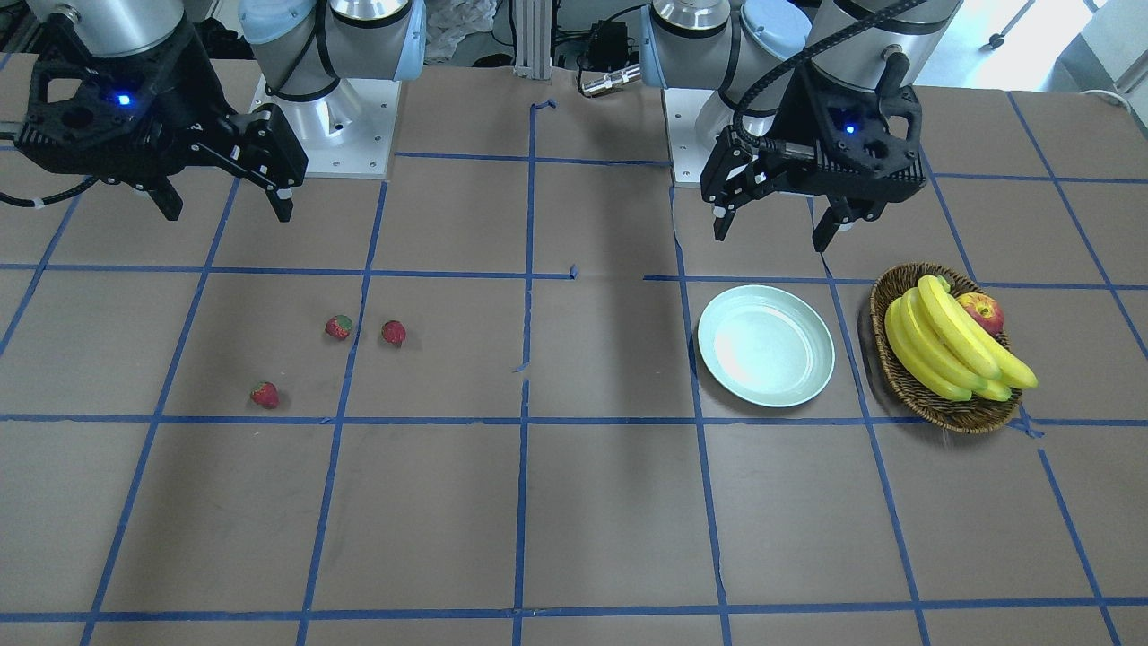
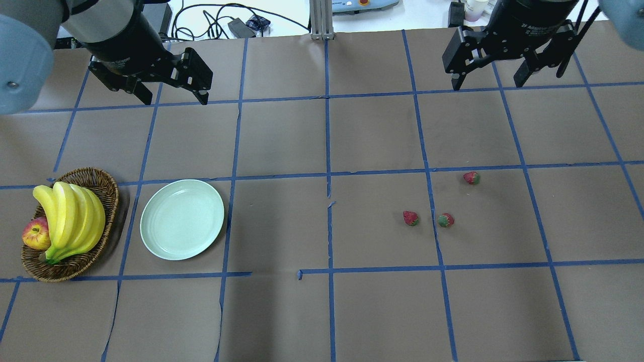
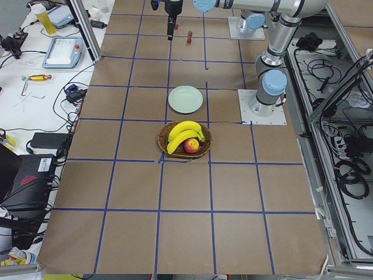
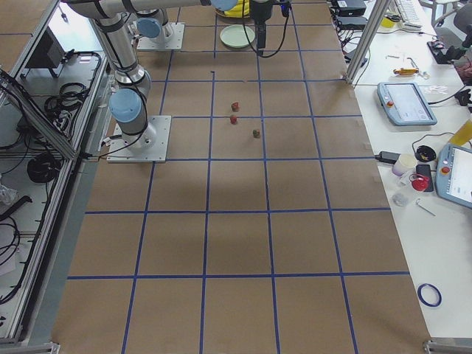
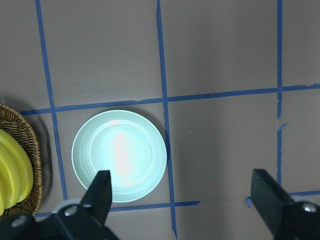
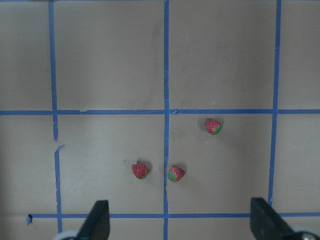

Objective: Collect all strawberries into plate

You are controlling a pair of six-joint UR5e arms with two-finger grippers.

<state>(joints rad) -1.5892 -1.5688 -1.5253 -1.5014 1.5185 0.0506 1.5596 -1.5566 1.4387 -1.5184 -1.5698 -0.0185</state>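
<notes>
Three strawberries lie on the brown table on my right side: one point(image 2: 471, 177) farther out, two close together point(image 2: 410, 217) point(image 2: 445, 219). They also show in the right wrist view point(image 6: 213, 126) point(image 6: 139, 171) point(image 6: 176, 173). The pale mint plate point(image 2: 182, 219) lies empty on my left side, beside the basket, and shows in the left wrist view point(image 5: 119, 155). My left gripper point(image 2: 173, 98) is open and empty, high above the table beyond the plate. My right gripper point(image 2: 487, 84) is open and empty, high above the table beyond the strawberries.
A brown wicker basket point(image 2: 103, 186) with bananas point(image 2: 70, 216) and a red-yellow apple point(image 2: 35, 235) stands left of the plate. Blue tape lines grid the table. The arm bases point(image 1: 332, 135) stand at the robot's edge of the table.
</notes>
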